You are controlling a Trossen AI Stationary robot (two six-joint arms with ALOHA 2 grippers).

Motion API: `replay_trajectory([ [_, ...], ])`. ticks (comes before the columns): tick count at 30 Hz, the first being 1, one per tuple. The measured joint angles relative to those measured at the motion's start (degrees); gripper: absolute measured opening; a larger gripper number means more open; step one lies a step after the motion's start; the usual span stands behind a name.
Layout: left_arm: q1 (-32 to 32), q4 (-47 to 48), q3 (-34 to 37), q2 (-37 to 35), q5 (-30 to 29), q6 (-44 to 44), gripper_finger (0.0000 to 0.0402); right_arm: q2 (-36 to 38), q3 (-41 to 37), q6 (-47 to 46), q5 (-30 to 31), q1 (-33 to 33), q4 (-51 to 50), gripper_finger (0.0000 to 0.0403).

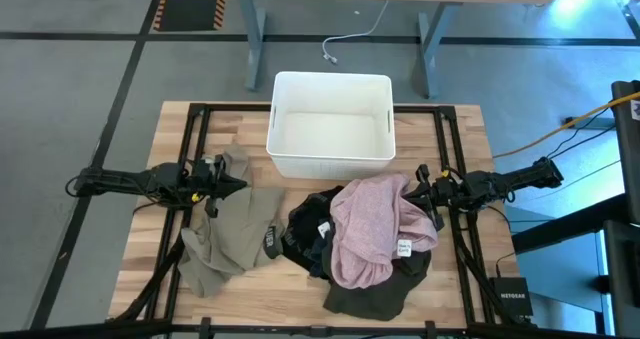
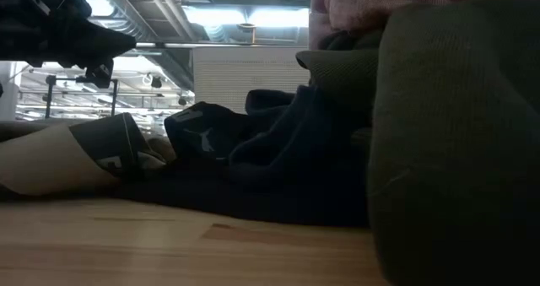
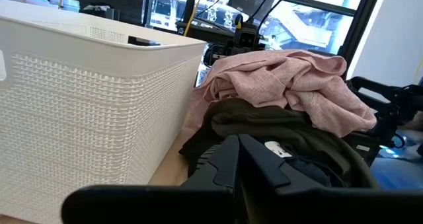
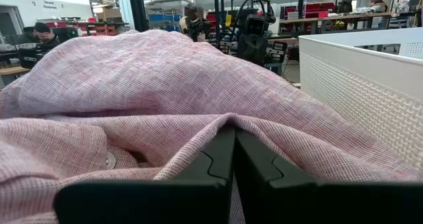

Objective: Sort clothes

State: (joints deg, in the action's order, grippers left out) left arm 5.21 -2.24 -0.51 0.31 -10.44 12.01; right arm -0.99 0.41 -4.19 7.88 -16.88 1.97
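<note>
Four garments lie in a heap on the wooden table. The khaki-olive one lies at the left and the black one with white labels in the middle. The pale pink knit with its white tag lies on top of the dark olive-grey one. My left gripper is shut and empty; the low view shows it raised above the khaki garment's far part. My right gripper is shut, level, at the pink knit's right edge. My right gripper points level from the table's right at the pink knit's right edge, fingers shut together with no cloth showing between them. I cannot tell whether the fingertips touch the cloth.
A white rectangular plastic bin stands at the table's far middle, between the two arms, close behind the heap; it also shows in the left wrist view and the right wrist view. Black frame rails run along the table's left and right sides.
</note>
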Motion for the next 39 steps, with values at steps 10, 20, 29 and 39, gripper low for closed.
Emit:
replay_trajectory([
  [10,0.00,0.00,0.00,-0.02,0.00,-0.01,0.0006,0.02,0.00,-0.02,0.00,0.02,0.00,0.0021],
  [20,-0.02,0.00,0.00,-0.01,0.00,-0.02,0.0006,0.02,0.01,0.00,0.00,0.01,-0.01,0.0021],
  [29,0.00,0.00,0.00,0.00,-0.01,-0.02,0.0006,0.00,0.02,0.00,0.00,0.00,-0.02,0.0021],
  [39,0.00,-0.76,0.00,-0.02,-0.02,-0.73,0.0006,0.00,0.02,0.00,0.00,0.00,0.00,0.0021],
])
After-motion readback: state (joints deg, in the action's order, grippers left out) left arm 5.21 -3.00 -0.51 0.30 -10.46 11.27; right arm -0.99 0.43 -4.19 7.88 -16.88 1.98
